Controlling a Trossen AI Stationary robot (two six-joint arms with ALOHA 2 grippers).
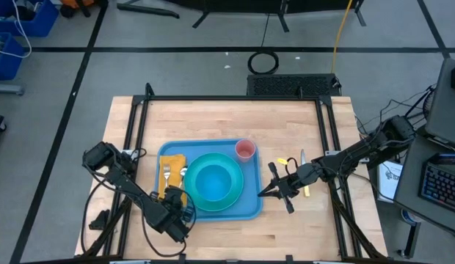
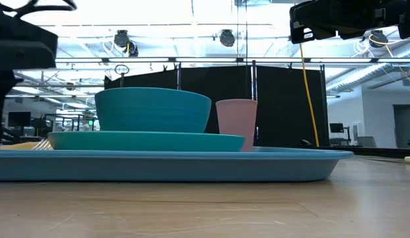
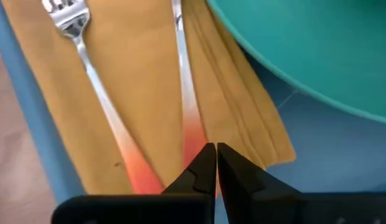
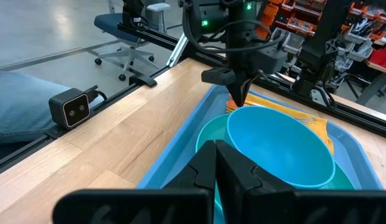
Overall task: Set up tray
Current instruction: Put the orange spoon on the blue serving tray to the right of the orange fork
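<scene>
The light-blue tray (image 1: 249,209) lies mid-table. On it stand a teal plate (image 1: 200,209) with a blue bowl (image 1: 213,181) in it, a pink cup (image 1: 244,149), and a mustard-yellow napkin (image 3: 137,93). A fork (image 3: 87,56) and a second utensil (image 3: 183,74), both with orange handles, lie on the napkin. My left gripper (image 3: 216,152) is shut, pointing down over the napkin's near end, right at the second utensil's handle end. My right gripper (image 1: 262,193) is shut and hangs level in the air just right of the tray. My left gripper has its shut fingertips (image 3: 205,163) beside the orange handle end (image 3: 192,140) of the second utensil, coming from above. The fingers hide the very end of the handle, so I cannot tell whether they touch it. The utensil lies flat on the napkin.
A knife (image 1: 304,163) and a small yellow thing (image 1: 282,160) lie on the wood right of the tray, under the right arm. Bare tabletop shows at the far side and along the near edge.
</scene>
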